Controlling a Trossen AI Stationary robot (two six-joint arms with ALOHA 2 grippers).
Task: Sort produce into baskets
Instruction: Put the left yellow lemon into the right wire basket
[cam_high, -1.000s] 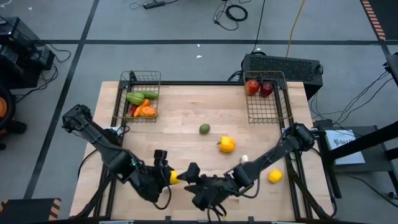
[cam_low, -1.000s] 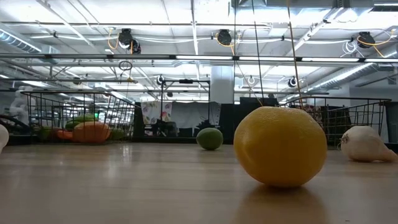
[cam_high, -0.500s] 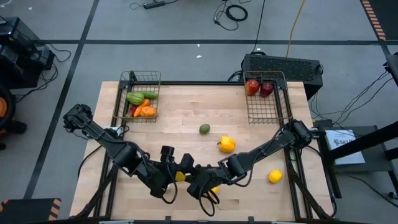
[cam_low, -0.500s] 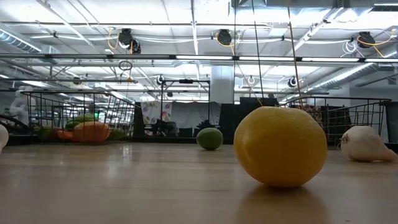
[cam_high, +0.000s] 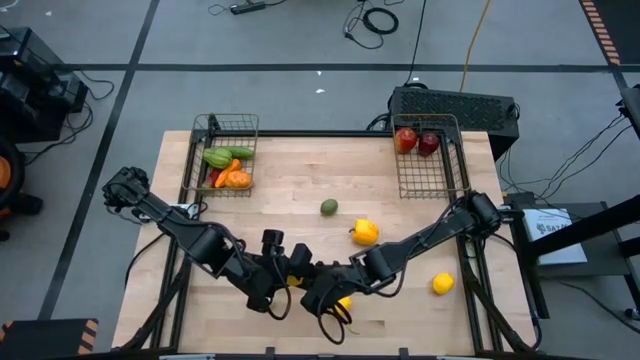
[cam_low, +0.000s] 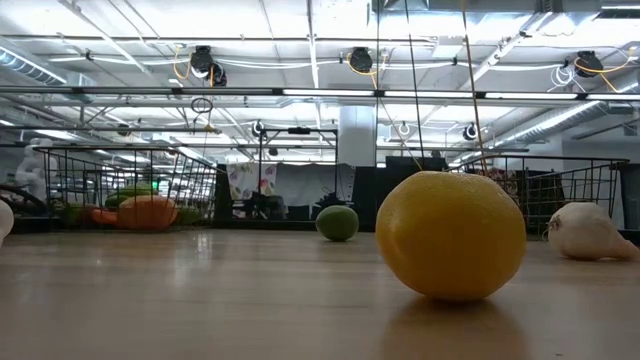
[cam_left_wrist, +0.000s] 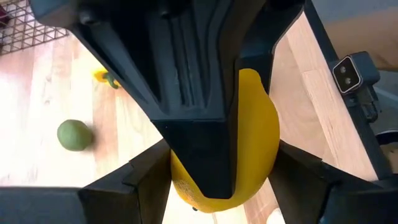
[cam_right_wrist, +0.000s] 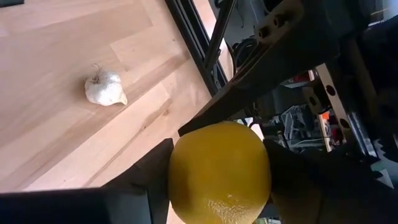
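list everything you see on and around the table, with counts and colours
dark wire-mesh baskets: 2; left basket, right basket, both at table's far edge
green, orange and red vegetables: several, exact count unclear, in left basket
red apples: 2, in right basket
yellow lemons: 3; handover lemon between both claws, loose lemon at near right, another on the wood under right claw
yellow pepper: 1, table centre
round green fruit: 1, table centre
white garlic bulbs: 2, on the wood
black box: 1, behind right basket
left claw: around handover lemon
right claw: closing on same lemon
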